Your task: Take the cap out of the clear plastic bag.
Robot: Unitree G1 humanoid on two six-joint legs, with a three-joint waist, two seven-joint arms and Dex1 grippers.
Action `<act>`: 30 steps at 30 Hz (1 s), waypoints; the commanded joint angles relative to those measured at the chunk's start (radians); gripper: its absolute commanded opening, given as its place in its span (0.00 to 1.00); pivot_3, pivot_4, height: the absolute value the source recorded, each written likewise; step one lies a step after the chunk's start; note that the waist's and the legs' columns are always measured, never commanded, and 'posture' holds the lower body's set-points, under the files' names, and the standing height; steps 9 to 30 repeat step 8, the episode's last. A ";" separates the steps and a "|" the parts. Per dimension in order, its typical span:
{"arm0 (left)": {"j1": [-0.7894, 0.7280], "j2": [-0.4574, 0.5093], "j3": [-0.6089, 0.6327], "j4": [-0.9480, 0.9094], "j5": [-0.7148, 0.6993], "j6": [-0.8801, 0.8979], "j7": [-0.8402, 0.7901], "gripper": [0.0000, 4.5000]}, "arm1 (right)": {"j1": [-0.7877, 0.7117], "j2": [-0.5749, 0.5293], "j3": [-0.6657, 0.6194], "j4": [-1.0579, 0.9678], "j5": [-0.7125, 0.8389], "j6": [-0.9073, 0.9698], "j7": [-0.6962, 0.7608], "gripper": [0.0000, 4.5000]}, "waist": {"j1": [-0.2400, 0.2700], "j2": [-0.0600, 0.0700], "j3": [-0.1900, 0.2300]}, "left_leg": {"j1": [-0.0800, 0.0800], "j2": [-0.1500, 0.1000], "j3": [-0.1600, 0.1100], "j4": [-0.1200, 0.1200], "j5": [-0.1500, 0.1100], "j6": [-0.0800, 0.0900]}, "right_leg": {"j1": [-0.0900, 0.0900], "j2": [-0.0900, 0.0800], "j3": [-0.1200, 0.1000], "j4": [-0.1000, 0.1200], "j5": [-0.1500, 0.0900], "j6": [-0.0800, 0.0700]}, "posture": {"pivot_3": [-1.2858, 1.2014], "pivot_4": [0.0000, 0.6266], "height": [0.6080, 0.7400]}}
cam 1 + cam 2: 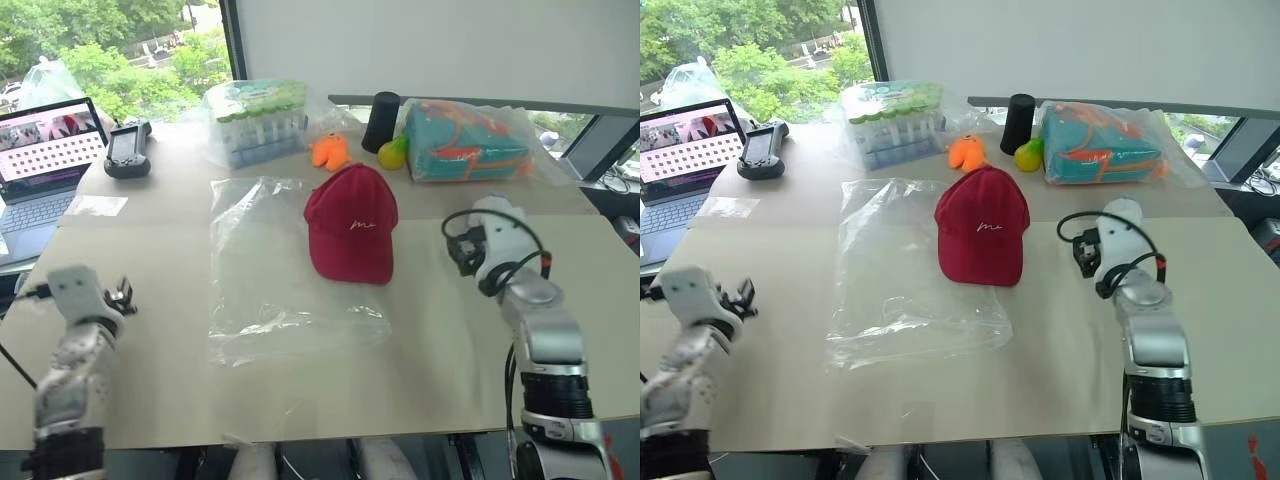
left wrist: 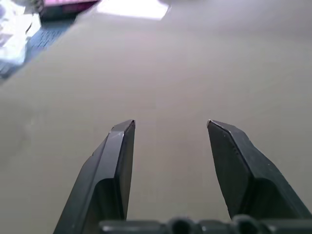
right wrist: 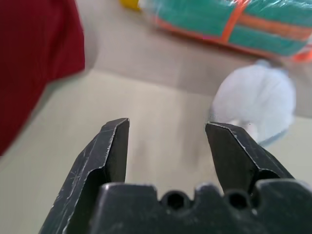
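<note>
Both pairs of fingers, left (image 2: 170, 146) and right (image 3: 168, 146), we see parted and empty; cap (image 1: 351, 224) left of right fingers, outside clear plastic bag (image 1: 270, 275).

1 cap (image 1: 350, 225), 1 clear plastic bag (image 1: 265, 290)

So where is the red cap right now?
In the head views the cap lies on the table, near the middle, out of the clear plastic bag and overlapping its right edge, just in front of the orange toy.
</note>
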 commanded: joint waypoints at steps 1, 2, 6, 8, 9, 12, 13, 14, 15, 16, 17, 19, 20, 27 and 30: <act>0.025 -0.086 0.031 0.038 0.054 -0.048 0.061 0.56 | 0.033 0.009 -0.011 0.032 -0.039 -0.122 -0.060 0.67 | 0.002 0.002 -0.001 | 0.001 0.000 0.000 0.000 0.000 0.000 | 0.001 0.000 0.000 0.000 0.000 0.000 | 0.52 0.24 1.00; 0.023 -0.103 0.046 0.045 0.049 -0.067 0.054 0.56 | 0.033 0.017 -0.020 0.043 -0.027 -0.139 -0.062 0.67 | 0.002 0.002 -0.001 | 0.004 0.000 0.000 0.000 0.000 0.000 | 0.004 0.000 0.000 0.001 0.000 0.000 | 0.52 0.24 1.00; 0.017 -0.119 0.079 0.065 0.053 -0.113 0.023 0.56 | 0.046 0.025 -0.038 0.038 -0.003 -0.100 -0.061 0.67 | -0.008 0.002 -0.002 | 0.013 0.001 0.001 0.000 0.000 0.000 | 0.012 0.002 0.000 0.001 0.001 -0.001 | 0.52 0.24 1.00; 0.002 -0.109 0.099 0.085 0.057 -0.137 0.014 0.56 | 0.059 0.022 -0.035 0.022 -0.018 -0.097 -0.072 0.67 | -0.009 0.002 -0.002 | 0.015 0.001 0.001 0.000 0.001 0.002 | 0.012 0.003 0.000 0.001 0.001 -0.001 | 0.52 0.24 1.00; 0.002 -0.109 0.099 0.085 0.057 -0.137 0.014 0.56 | 0.059 0.022 -0.035 0.022 -0.018 -0.097 -0.072 0.67 | -0.009 0.002 -0.002 | 0.015 0.001 0.001 0.000 0.001 0.002 | 0.012 0.003 0.000 0.001 0.001 -0.001 | 0.52 0.24 1.00; 0.002 -0.109 0.099 0.085 0.057 -0.137 0.014 0.56 | 0.059 0.022 -0.035 0.022 -0.018 -0.097 -0.072 0.67 | -0.009 0.002 -0.002 | 0.015 0.001 0.001 0.000 0.001 0.002 | 0.012 0.003 0.000 0.001 0.001 -0.001 | 0.52 0.24 1.00; 0.002 -0.109 0.099 0.085 0.057 -0.137 0.014 0.56 | 0.059 0.022 -0.035 0.022 -0.018 -0.097 -0.072 0.67 | -0.009 0.002 -0.002 | 0.015 0.001 0.001 0.000 0.001 0.002 | 0.012 0.003 0.000 0.001 0.001 -0.001 | 0.52 0.24 1.00; 0.002 -0.109 0.099 0.085 0.057 -0.137 0.014 0.56 | 0.059 0.022 -0.035 0.022 -0.018 -0.097 -0.072 0.67 | -0.009 0.002 -0.002 | 0.015 0.001 0.001 0.000 0.001 0.002 | 0.012 0.003 0.000 0.001 0.001 -0.001 | 0.52 0.24 1.00; 0.002 -0.109 0.099 0.085 0.057 -0.137 0.014 0.56 | 0.059 0.022 -0.035 0.022 -0.018 -0.097 -0.072 0.67 | -0.009 0.002 -0.002 | 0.015 0.001 0.001 0.000 0.001 0.002 | 0.012 0.003 0.000 0.001 0.001 -0.001 | 0.52 0.24 1.00; 0.002 -0.109 0.099 0.085 0.057 -0.137 0.014 0.56 | 0.059 0.022 -0.035 0.022 -0.018 -0.097 -0.072 0.67 | -0.009 0.002 -0.002 | 0.015 0.001 0.001 0.000 0.001 0.002 | 0.012 0.003 0.000 0.001 0.001 -0.001 | 0.52 0.24 1.00; 0.002 -0.109 0.099 0.085 0.057 -0.137 0.014 0.56 | 0.059 0.022 -0.035 0.022 -0.018 -0.097 -0.072 0.67 | -0.009 0.002 -0.002 | 0.015 0.001 0.001 0.000 0.001 0.002 | 0.012 0.003 0.000 0.001 0.001 -0.001 | 0.52 0.24 1.00; 0.002 -0.109 0.099 0.085 0.057 -0.137 0.014 0.56 | 0.059 0.022 -0.035 0.022 -0.018 -0.097 -0.072 0.67 | -0.009 0.002 -0.002 | 0.015 0.001 0.001 0.000 0.001 0.002 | 0.012 0.003 0.000 0.001 0.001 -0.001 | 0.52 0.24 1.00; 0.002 -0.109 0.099 0.085 0.057 -0.137 0.014 0.56 | 0.059 0.022 -0.035 0.022 -0.018 -0.097 -0.072 0.67 | -0.009 0.002 -0.002 | 0.015 0.001 0.001 0.000 0.001 0.002 | 0.012 0.003 0.000 0.001 0.001 -0.001 | 0.52 0.24 1.00; 0.002 -0.109 0.099 0.085 0.057 -0.137 0.014 0.56 | 0.059 0.022 -0.035 0.022 -0.018 -0.097 -0.072 0.67 | -0.009 0.002 -0.002 | 0.015 0.001 0.001 0.000 0.001 0.002 | 0.012 0.003 0.000 0.001 0.001 -0.001 | 0.52 0.24 1.00; 0.002 -0.109 0.099 0.085 0.057 -0.137 0.014 0.56 | 0.059 0.022 -0.035 0.022 -0.018 -0.097 -0.072 0.67 | -0.009 0.002 -0.002 | 0.015 0.001 0.001 0.000 0.001 0.002 | 0.012 0.003 0.000 0.001 0.001 -0.001 | 0.52 0.24 1.00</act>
